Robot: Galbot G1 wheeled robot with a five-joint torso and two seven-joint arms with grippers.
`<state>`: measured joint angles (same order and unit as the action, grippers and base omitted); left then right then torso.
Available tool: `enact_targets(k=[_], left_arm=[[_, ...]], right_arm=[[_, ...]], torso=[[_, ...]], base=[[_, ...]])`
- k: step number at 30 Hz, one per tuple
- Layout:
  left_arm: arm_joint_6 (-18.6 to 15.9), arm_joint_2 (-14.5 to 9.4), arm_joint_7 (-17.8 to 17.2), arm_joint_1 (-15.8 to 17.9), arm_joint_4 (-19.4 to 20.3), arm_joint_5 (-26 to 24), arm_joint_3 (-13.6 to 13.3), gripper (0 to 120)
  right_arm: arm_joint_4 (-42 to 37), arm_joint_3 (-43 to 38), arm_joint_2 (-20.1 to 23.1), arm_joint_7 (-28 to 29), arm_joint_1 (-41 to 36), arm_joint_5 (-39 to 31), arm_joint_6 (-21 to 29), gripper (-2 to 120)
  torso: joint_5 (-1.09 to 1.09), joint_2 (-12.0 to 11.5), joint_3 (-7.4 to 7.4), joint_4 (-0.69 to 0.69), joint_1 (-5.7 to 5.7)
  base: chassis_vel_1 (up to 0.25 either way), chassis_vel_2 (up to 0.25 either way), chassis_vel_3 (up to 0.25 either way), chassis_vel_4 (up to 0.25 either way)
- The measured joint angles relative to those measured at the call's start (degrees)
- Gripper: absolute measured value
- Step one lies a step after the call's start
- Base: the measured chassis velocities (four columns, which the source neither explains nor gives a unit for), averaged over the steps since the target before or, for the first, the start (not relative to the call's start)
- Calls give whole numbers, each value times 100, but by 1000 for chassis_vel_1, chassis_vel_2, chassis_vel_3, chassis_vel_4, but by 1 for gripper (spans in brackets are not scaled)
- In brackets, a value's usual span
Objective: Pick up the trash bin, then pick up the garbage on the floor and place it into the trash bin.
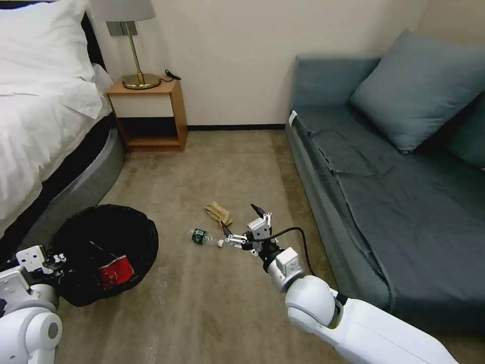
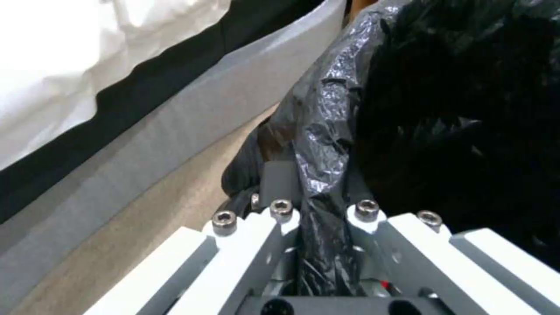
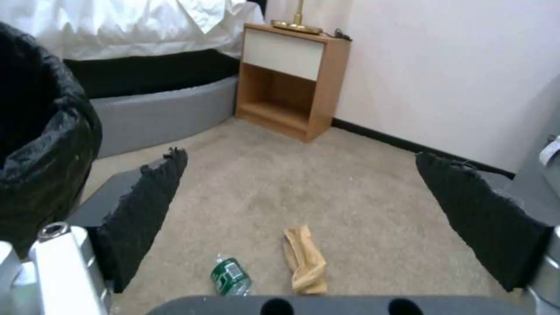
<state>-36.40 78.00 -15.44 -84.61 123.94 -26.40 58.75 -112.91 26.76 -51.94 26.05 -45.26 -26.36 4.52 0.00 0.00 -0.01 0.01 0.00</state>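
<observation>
In the head view our left tool [image 1: 55,260] grips the trash bin [image 1: 103,253] beside the bed [image 1: 45,126], a red-white packet [image 1: 115,273] inside. Our right tool [image 1: 241,222], spread wide, hovers over the small bottle [image 1: 201,236] and crumpled tan paper [image 1: 219,213] on the carpet.

In the left wrist view the fingers [image 2: 280,218] pinch the black liner [image 2: 327,131].

In the right wrist view both pads [image 3: 146,210] stand wide apart above the bottle and paper.
</observation>
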Motion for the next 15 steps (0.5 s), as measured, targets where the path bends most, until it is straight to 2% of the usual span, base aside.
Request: enact_targets(k=[9,15], left_arm=[[-5,17,3,0,14,0,5,3],[-6,15,4,15,7,-4,21,3]], right_arm=[[120,99,-21,-2,6,-5,-31,100],[219,186,-40,-2,79,-13,-72,100]], torso=[[0,0,1,-1,0],[0,0,1,-1,0]], base=[[-169,163,171,-173],[-132,137,125,-142]])
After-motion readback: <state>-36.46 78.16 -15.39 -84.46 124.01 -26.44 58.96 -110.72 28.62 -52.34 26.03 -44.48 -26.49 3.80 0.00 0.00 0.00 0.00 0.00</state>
